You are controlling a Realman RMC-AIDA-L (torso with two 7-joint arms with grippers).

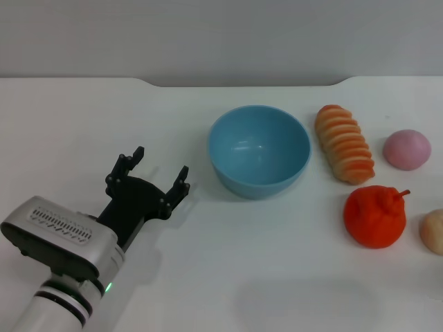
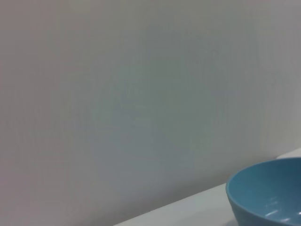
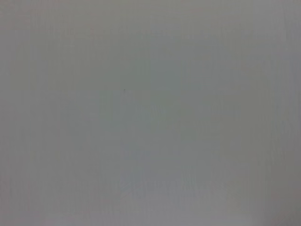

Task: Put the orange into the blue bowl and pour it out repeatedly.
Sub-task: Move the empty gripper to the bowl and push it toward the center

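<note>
White table [image 1: 228,277] against a plain grey wall [image 1: 221,34]. Left gripper [image 1: 158,171] sits spread and empty left of the blue bowl [image 1: 259,152]; orange [image 1: 374,216] lies right of it, apart.

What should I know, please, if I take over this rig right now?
Left tool: open, empty, low over the table, left of the bowl and clear of it.
Right tool: not in view.
Bowl: upright and empty, mid-table.
Orange: on the table right of the bowl and nearer the robot, beside the loaf, untouched.
Done: nothing to show; the orange is outside the bowl.
Left: grasp the orange, put it in the bowl, pour it out, repeat.
</note>
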